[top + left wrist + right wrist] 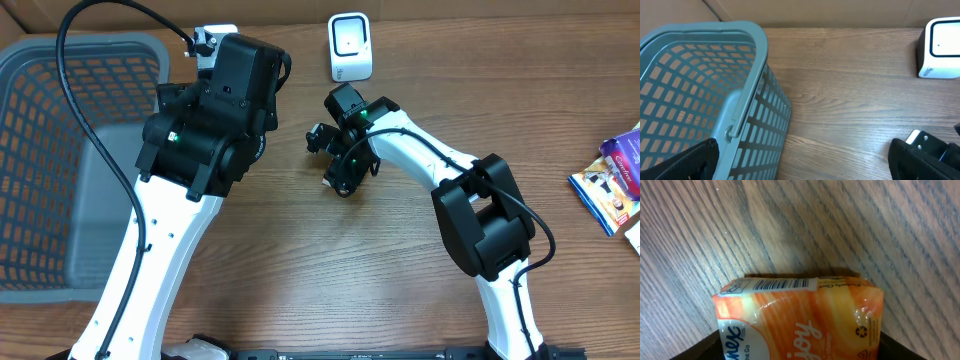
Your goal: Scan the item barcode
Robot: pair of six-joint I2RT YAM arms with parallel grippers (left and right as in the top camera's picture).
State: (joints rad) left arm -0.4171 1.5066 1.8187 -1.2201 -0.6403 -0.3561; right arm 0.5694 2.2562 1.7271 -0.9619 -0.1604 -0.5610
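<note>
— What's on the left?
— A grey basket (60, 150) at the surface's (300, 270) left edge. The left jaws stand wide open by it.
— And the item?
— The orange tissue pack (800, 315) lies mid-surface, near the scanner (350, 47) at the far edge. It sits between the right jaws; whether they grip it, I can't tell.

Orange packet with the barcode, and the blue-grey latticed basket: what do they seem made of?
Orange packet with the barcode: probably thin glossy plastic film, wrinkled with bright glints. Blue-grey latticed basket: looks like moulded matt plastic, with an even grid and smooth rim.
</note>
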